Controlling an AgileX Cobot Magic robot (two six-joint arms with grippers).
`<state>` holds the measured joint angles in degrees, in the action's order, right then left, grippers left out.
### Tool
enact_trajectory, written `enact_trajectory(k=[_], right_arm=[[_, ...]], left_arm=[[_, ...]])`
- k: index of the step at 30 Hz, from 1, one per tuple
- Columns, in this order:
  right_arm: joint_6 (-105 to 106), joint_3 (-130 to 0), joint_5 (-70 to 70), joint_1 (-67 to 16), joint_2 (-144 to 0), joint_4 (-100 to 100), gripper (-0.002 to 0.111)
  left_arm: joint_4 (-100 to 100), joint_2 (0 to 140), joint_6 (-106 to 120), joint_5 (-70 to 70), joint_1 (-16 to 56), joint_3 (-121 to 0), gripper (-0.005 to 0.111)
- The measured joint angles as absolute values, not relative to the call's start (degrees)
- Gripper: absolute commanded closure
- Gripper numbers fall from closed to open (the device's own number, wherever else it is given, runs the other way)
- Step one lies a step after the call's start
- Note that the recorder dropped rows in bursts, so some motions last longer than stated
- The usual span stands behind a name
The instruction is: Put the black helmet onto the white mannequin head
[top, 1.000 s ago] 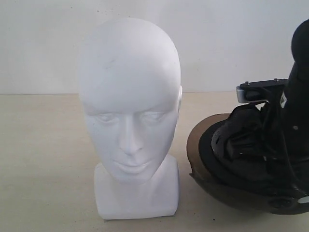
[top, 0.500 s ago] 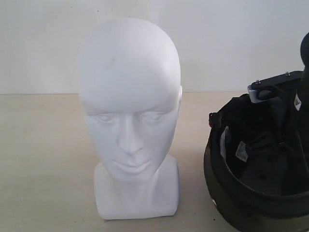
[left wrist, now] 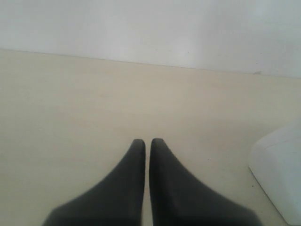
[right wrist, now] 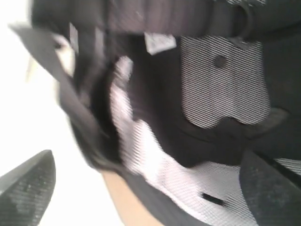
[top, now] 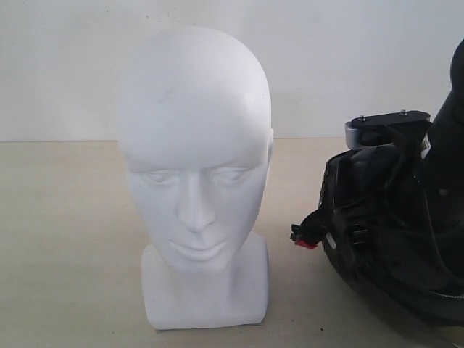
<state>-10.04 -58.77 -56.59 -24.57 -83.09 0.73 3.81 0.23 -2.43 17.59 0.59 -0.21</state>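
The white mannequin head point(top: 194, 145) stands upright on the table, face toward the exterior camera. To its right, apart from it, the black helmet point(top: 384, 225) is tilted with its padded inside turned toward the head. A chin strap with a red clip point(top: 306, 235) hangs off its near side. My right gripper point(right wrist: 146, 157) is wide open around the helmet's rim, one finger outside the shell and one inside on the lining point(right wrist: 211, 94). The visor is hidden. My left gripper point(left wrist: 147, 141) is shut and empty over bare table, beside the head's neck base point(left wrist: 280, 169).
The beige table point(top: 65, 239) runs back to a plain white wall point(top: 58, 65). My right arm point(top: 442, 145) rises in front of the helmet at the right edge of the exterior view.
The helmet has rolled in my right gripper: its brown visor showed first, then the opening faced up, now it faces the head with the strap dangling. The head and left gripper stayed still.
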Motion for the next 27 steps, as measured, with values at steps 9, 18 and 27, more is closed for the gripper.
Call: enact_trajectory(k=[9,18,27], right_arm=[[2.7,-58.8,-54.6,-24.6,-88.5,-0.7,0.003],[8.6,-58.8,-58.0,-24.6,-92.5,-0.6,0.01],[9.5,-58.8,-57.1,-24.6,-92.8,-0.8,0.029]], left_arm=[[3.8,0.2,-2.4,17.6,0.6,-0.2,0.103],[3.8,0.2,-2.4,17.6,0.6,-0.2,0.103],[3.8,0.2,-2.4,17.6,0.6,-0.2,0.103]])
